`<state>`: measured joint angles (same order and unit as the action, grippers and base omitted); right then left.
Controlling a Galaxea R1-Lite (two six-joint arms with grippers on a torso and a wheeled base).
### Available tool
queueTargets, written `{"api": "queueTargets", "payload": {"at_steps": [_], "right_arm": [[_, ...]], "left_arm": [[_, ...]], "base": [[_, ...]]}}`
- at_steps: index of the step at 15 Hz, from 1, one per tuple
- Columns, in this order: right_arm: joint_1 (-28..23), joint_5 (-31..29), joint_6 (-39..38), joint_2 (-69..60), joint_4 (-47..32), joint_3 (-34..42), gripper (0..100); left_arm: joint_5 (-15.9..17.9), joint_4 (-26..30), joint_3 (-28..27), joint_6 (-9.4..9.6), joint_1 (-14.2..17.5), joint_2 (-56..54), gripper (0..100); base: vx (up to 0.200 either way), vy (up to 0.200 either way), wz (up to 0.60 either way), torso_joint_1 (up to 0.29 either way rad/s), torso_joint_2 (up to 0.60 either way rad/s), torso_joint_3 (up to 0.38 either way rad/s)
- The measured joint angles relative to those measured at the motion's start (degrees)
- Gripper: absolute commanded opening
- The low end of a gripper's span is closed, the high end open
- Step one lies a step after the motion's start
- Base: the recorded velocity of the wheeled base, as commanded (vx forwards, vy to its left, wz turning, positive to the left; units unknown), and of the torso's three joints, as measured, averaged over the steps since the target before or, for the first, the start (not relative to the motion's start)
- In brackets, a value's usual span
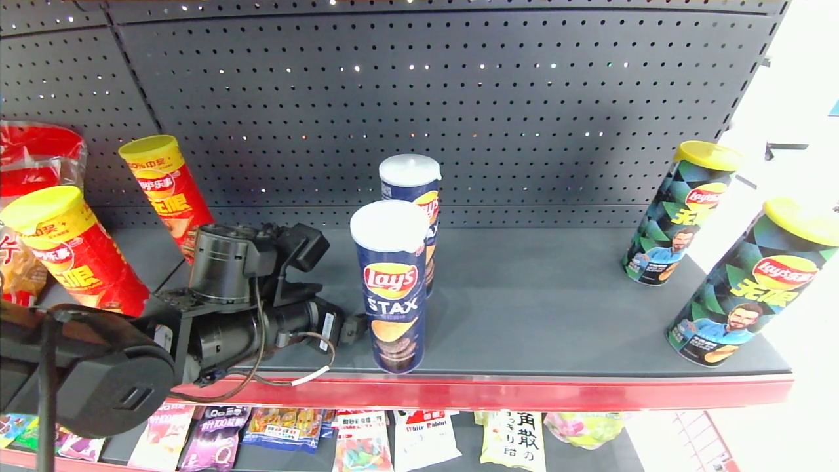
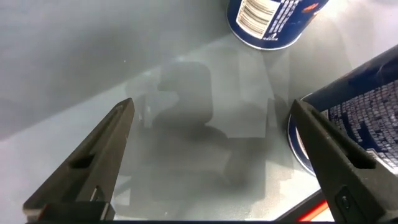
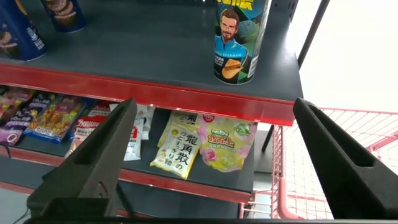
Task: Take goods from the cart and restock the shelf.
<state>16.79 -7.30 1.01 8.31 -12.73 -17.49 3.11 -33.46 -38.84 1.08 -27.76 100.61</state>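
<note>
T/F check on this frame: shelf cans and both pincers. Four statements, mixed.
1. Two blue cans stand upright on the shelf. True.
2. The left pincer is shut on the front blue can. False: it is open and empty, with the can beside one finger.
3. The green cans have white lids. False: the lids are yellow.
4. The right pincer is open and holds nothing. True.
</note>
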Motion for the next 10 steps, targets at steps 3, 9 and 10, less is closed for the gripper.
{"api": "queueTargets", "payload": {"at_steps": [3,9,10], "right_arm": [[0.02,0.00,0.07,-0.05,-0.05,0.22,100],[-0.96,-0.46,0.43,0.74,-0.10,0.77,100],[-1.88,-0.52,0.43,1.30,-0.11,0.74,100]], "left_arm": [[0.06,-0.67,1.41,-0.27,1.16,-1.55,100],[0.17,-0.67,8.67,-4.56,3.54,-14.12,100],[0.17,-0.50,10.62,-5.32,4.06,-17.43,100]], "base": [[0.000,0.000,0.00,0.000,0.00,0.000],[0.000,0.000,0.00,0.000,0.00,0.000],[0.000,0.000,0.00,0.000,0.00,0.000]]}}
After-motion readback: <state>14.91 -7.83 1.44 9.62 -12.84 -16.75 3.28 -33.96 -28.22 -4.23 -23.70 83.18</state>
